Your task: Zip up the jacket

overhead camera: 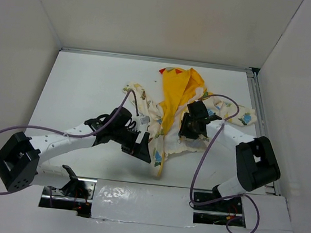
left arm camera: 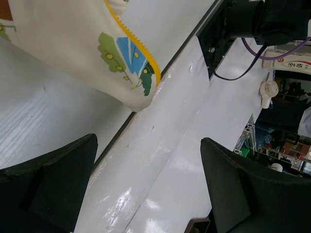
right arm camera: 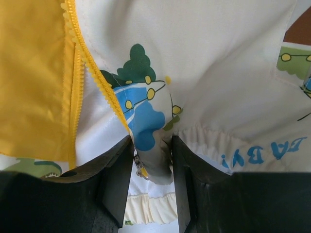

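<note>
The right jaws stand part open around a soft fold of the jacket (right arm camera: 209, 73). The fold is cream cloth printed with a blue and green tree, just right of the toothed yellow zipper edge (right arm camera: 97, 82). A gathered, puckered hem runs beside the fold.

The left jaws stand wide apart with nothing between them, above a glossy white strip (left arm camera: 160, 160) at the near edge of the tabletop (overhead camera: 86, 79). A rounded cream hem corner lies ahead of them.

The jacket lies crumpled and open on the middle of the smooth white tabletop, its yellow lining up and running toward the far side. Purple cables (overhead camera: 203, 156) loop from both arms, and the right arm lies over the jacket's right part.
</note>
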